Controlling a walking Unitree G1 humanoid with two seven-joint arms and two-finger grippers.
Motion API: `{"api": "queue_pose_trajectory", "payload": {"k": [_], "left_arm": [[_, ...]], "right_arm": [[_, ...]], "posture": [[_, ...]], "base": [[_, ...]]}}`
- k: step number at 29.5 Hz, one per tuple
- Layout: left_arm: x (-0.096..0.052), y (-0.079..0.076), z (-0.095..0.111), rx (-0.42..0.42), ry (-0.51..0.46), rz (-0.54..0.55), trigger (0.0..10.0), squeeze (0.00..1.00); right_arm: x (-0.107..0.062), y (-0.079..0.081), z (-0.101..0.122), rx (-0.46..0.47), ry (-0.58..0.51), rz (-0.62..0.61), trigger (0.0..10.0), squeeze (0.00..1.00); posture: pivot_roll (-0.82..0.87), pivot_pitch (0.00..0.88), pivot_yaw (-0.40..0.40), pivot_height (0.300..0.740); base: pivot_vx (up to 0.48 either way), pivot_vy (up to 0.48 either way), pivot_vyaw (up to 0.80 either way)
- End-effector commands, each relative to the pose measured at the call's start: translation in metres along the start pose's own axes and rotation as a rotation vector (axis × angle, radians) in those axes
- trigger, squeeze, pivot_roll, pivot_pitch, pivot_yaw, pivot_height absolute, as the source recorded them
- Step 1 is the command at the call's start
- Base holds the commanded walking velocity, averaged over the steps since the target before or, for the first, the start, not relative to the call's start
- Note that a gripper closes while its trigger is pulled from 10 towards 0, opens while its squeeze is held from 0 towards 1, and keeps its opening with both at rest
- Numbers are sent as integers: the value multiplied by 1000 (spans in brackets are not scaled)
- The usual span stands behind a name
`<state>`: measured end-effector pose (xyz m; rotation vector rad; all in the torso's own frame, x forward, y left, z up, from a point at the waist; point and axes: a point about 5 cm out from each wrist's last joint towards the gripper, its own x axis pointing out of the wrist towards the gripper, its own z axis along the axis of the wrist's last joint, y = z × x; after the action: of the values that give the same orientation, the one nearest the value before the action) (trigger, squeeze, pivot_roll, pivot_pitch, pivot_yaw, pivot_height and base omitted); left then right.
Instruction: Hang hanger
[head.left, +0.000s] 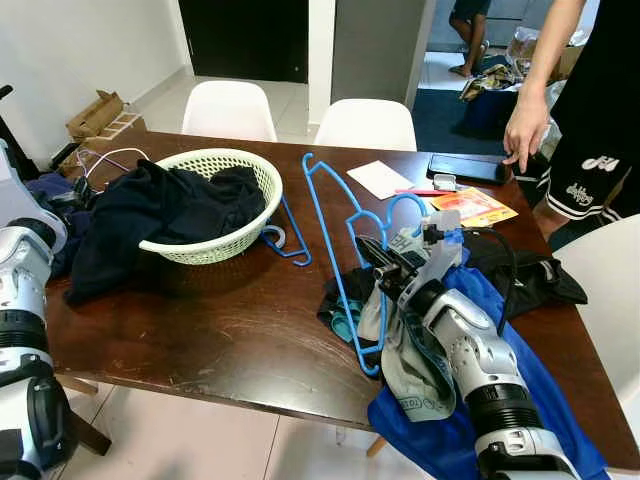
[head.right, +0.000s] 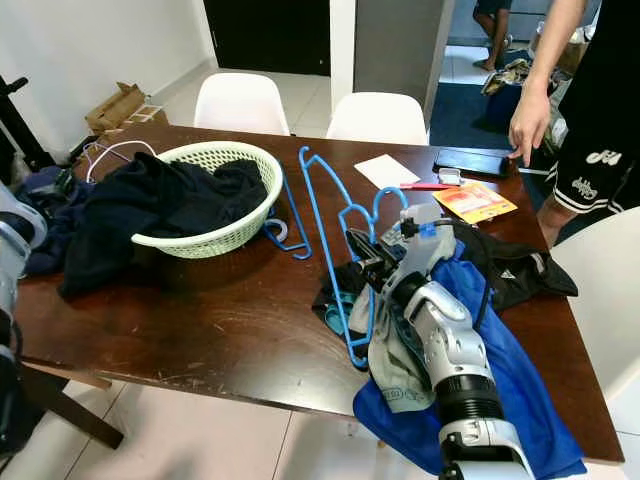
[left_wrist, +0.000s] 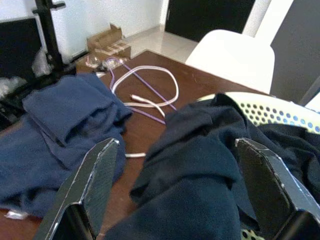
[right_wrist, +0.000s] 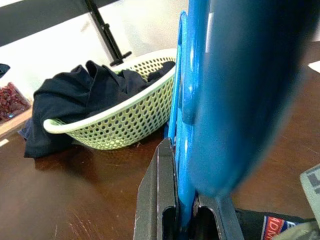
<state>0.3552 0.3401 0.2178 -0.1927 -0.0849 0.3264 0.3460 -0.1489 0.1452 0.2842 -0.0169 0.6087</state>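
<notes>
A blue plastic hanger (head.left: 321, 215) lies tilted over the brown table (head.left: 230, 330), its hook near the papers. My right gripper (head.left: 377, 258) is shut on one of the hanger's thin bars, which is clamped between the black fingers (right_wrist: 159, 200) in the right wrist view. A second blue hanger (head.left: 292, 232) lies half under the basket. My left gripper (left_wrist: 180, 200) is open above a dark navy garment (left_wrist: 200, 170) that spills from the basket, with nothing between its fingers. My left arm (head.left: 25, 270) is at the table's left end.
A pale green basket (head.left: 262, 178) full of dark clothes stands at the left. Blue cloth (head.left: 545, 385) and a black garment (head.left: 545, 278) lie around my right arm. A person's hand (head.left: 525, 130) rests at the far right corner. Two white chairs (head.left: 365, 125) stand behind.
</notes>
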Motion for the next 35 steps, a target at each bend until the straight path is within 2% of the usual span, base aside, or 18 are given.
{"api": "queue_pose_trajectory", "payload": {"k": [1,12,24,26,27,28,29,32,33,35], "left_arm": [[1,-2,-6,-10,18,-5,10000,0],[5,-8,-12,-60,27,-22,10000,0],[5,-14,-17,-45,36,-27,10000,0],[6,-15,-13,-17,14,-30,7725,0],[6,-15,-13,-17,14,-30,7725,0],[7,-16,-9,2,-4,-31,6863,0],[7,-17,-5,19,-24,-30,3373,0],[8,-18,-1,33,-44,-28,3373,0],[8,-18,1,41,-52,-27,0,0],[8,-19,3,42,-60,-30,0,0]], "right_arm": [[-2,-2,-4,-3,33,-12,10000,0],[-18,-15,6,-50,70,-21,10000,0],[-30,-25,11,-68,106,-37,10000,0],[-32,-26,12,-68,110,-40,10000,0],[-32,-26,12,-68,110,-40,10000,0],[-32,-26,12,-68,112,-41,10000,0],[-31,-26,11,-67,114,-40,10000,0],[-31,-25,11,-66,116,-38,10000,0],[-31,-25,11,-66,117,-37,10000,0],[-31,-24,10,-65,118,-35,10000,0]], "posture": [[-15,74,4,740],[-79,116,-54,740],[-108,138,-95,740],[-109,138,-96,740],[-109,138,-96,740],[-108,138,-99,740],[-106,137,-100,740],[-106,137,-100,740],[-105,135,-101,740],[-102,132,-99,740]], "base": [[0,0,0],[0,0,0],[0,0,0],[0,0,0],[0,0,0],[0,0,0],[0,0,0],[0,0,0],[0,0,0],[0,0,0]]}}
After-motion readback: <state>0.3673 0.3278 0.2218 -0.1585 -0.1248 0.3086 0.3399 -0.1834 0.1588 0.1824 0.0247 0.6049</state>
